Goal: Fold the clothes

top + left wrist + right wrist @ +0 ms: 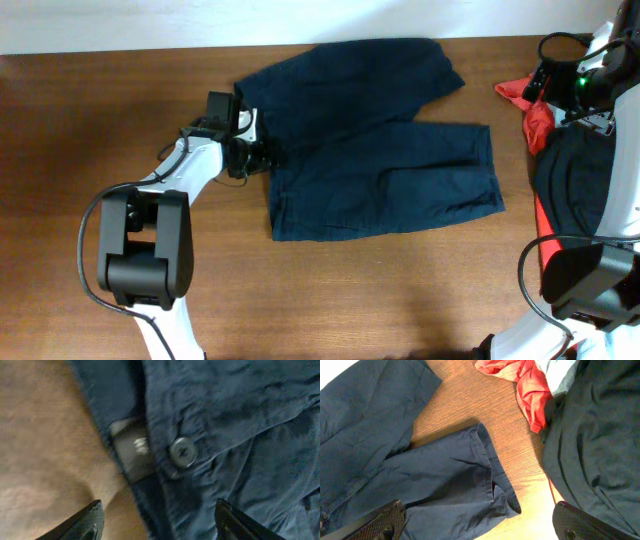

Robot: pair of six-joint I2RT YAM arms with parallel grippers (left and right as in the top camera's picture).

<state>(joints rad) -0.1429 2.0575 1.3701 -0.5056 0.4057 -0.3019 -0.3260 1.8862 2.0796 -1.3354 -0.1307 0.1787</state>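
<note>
The dark navy shorts (370,140) lie spread flat on the wooden table (80,120), waistband to the left, two legs pointing right. My left gripper (262,158) is open at the waistband edge. In the left wrist view its fingers (157,522) straddle the waistband (210,435), close above a button (182,451) and an inner label (132,450). My right gripper (590,75) is open and empty, high at the right edge. In the right wrist view its fingers (480,522) hover above the hem of one shorts leg (470,480).
A red garment (535,105) and a larger black garment (580,180) are piled at the table's right edge; both also show in the right wrist view, the red garment (527,385) beside the black garment (595,435). A white wall edge (200,20) runs along the back.
</note>
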